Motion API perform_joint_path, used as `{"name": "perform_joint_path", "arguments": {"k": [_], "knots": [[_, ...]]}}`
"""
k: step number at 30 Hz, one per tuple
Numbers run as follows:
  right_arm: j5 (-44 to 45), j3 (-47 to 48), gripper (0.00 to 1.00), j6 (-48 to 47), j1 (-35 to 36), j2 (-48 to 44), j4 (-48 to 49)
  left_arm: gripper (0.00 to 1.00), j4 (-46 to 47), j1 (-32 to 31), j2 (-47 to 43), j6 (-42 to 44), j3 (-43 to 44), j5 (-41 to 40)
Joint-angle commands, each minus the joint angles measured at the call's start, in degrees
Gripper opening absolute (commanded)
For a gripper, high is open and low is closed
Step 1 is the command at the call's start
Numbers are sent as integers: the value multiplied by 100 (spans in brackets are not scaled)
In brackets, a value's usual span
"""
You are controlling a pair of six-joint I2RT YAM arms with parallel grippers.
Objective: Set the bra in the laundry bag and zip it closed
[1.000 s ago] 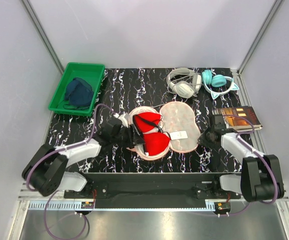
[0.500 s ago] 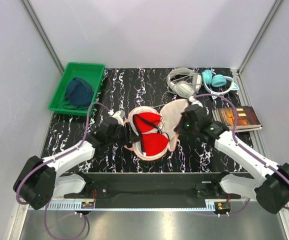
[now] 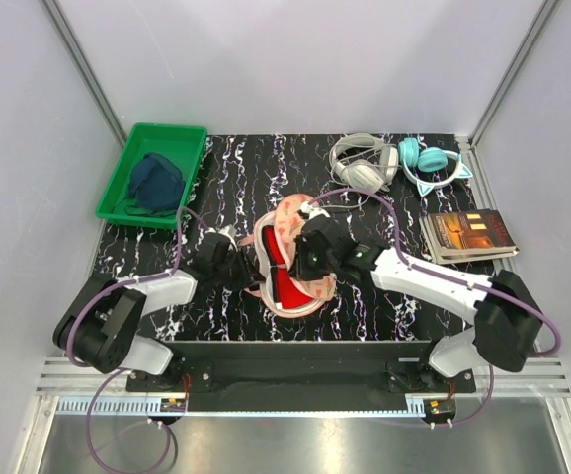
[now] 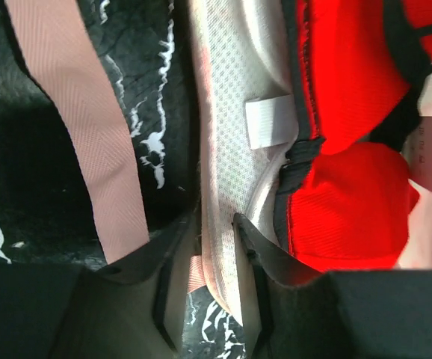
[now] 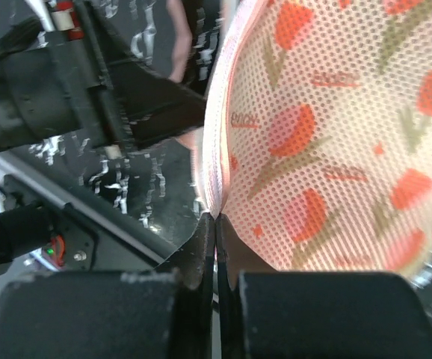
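Top external view: the bag (image 3: 269,235) lies mid-table with its long axis running far to near, and the bra (image 3: 287,288) rests inside its lower half, partly hidden under the right gripper (image 3: 308,261). In the right wrist view the right gripper (image 5: 215,219) has its fingertips pressed together on the pink edge of the printed flap (image 5: 328,134), which it holds raised above the bra. In the left wrist view the left gripper (image 4: 210,224) straddles the mesh wall (image 4: 227,127) at the lower half's left rim; the wall is in the gap but does not fill it. The bra (image 4: 350,217) lies just right of that wall, inside the bag. The controlling relation is judged to be this: the flap's free edge stands above and to the right of the rim, roughly parallel to it, so closing calls for a leftward, downward swing across the bra. The right arm is nearer the flap, the left arm nearer the rim
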Motion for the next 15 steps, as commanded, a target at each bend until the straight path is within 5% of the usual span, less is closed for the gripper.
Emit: {"name": "perform_joint_path", "arguments": {"k": [1, 15], "knots": [[-707, 168, 0, 273, 125, 449, 1024, 33, 807, -13, 66, -96, -223, 79], [-1973, -534, 0, 932, 178, 1523, 2808, 32, 897, -13, -251, 27, -619, -158]]}}
